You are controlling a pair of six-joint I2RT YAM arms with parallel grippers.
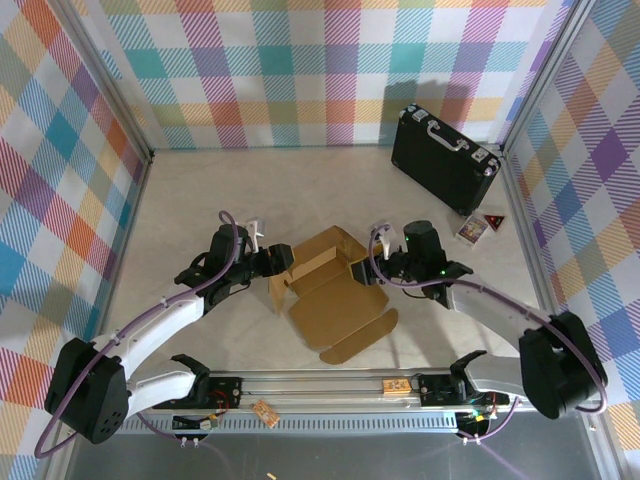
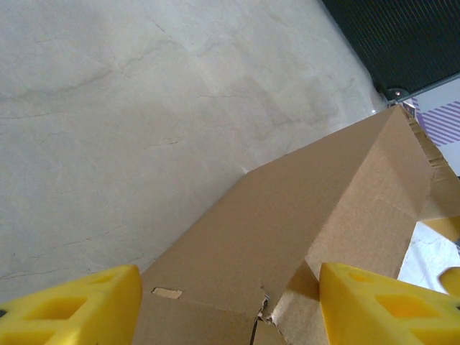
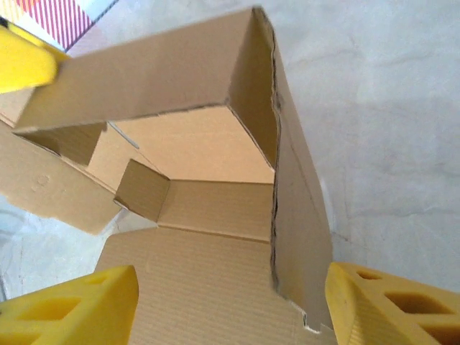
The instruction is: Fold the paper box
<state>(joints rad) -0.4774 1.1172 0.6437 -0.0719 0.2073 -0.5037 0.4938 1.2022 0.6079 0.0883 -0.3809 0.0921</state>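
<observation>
The paper box [image 1: 335,300] is brown corrugated cardboard lying mid-table, its far walls partly raised and its near flap flat. My left gripper [image 1: 283,258] is at the box's left wall. In the left wrist view its yellow fingers [image 2: 72,309] stand wide apart, and a sloping cardboard panel [image 2: 287,215] fills the gap between them. My right gripper [image 1: 368,270] is at the box's right side. Its jaws [image 3: 230,305] are open over the box floor [image 3: 201,287], and the upright right wall [image 3: 298,215] stands just inside the right finger [image 3: 395,305].
A black hard case with silver trim [image 1: 445,158] lies at the back right, with two small cards [image 1: 472,230] in front of it. Checked walls close in three sides. The metal rail [image 1: 330,385] runs along the near edge.
</observation>
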